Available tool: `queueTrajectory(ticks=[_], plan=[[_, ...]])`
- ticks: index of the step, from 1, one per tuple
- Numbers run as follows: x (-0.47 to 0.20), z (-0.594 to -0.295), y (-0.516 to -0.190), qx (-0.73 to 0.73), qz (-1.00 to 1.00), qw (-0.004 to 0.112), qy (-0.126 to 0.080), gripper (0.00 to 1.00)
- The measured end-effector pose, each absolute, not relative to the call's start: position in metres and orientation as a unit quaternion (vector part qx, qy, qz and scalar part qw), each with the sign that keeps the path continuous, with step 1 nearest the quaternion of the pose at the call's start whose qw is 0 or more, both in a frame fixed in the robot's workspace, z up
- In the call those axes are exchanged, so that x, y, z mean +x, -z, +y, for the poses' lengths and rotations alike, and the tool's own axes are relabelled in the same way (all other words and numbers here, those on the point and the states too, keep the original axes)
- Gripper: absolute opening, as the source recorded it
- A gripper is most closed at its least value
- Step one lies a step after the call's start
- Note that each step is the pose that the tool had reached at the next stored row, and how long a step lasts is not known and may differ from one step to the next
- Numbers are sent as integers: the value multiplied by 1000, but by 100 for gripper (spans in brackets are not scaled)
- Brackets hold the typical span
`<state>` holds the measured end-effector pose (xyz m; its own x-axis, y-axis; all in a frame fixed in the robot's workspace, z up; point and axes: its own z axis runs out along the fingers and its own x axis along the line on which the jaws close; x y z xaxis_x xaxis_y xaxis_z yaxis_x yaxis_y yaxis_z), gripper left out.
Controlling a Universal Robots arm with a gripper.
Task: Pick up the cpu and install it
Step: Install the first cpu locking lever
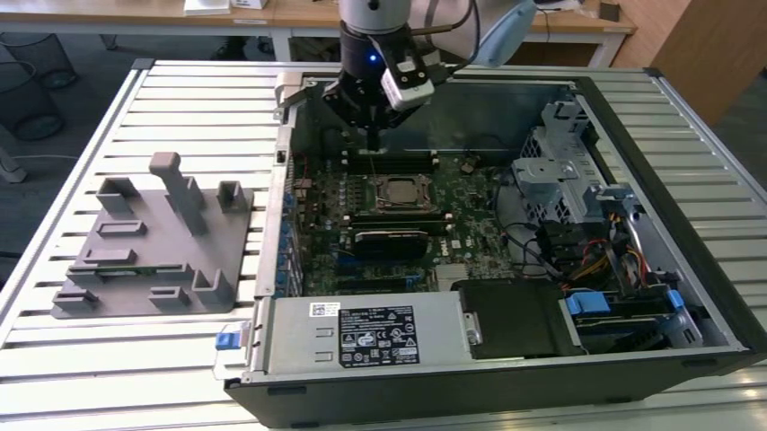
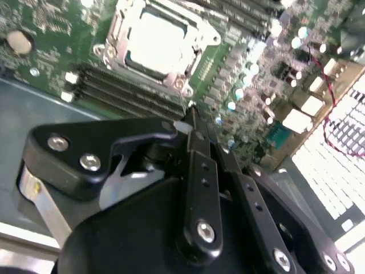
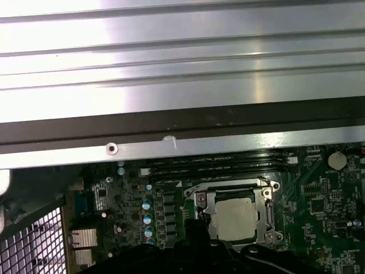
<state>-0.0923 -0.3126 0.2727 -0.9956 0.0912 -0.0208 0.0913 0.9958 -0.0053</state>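
The cpu [image 1: 397, 193] lies flat in the motherboard's socket, silver top up, inside the open computer case [image 1: 671, 269]. Both wrist views show it seated within the metal socket frame: cpu [image 2: 155, 43], cpu [image 3: 235, 218]. My gripper [image 1: 374, 144] hangs above the memory slots [image 1: 390, 162] just beyond the socket, toward the case's far wall. In the second wrist view the gripper [image 2: 191, 113] has its black fingers pressed together with nothing between them. It does not touch the cpu.
A grey plastic fixture [image 1: 156, 242] with posts and pockets stands on the slatted table at the exterior view's left. Inside the case are a power supply [image 1: 359, 337], a drive cage [image 1: 563, 171], cables [image 1: 599, 260] and a black module [image 1: 390, 239] near the socket.
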Motion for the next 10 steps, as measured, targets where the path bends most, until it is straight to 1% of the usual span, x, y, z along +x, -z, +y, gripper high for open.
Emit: queueTrajectory(ticks=[4, 10], plan=[[-94, -313, -271, 17, 1000, 10, 3, 11], [-103, -313, -268, 17, 1000, 11, 2, 11]])
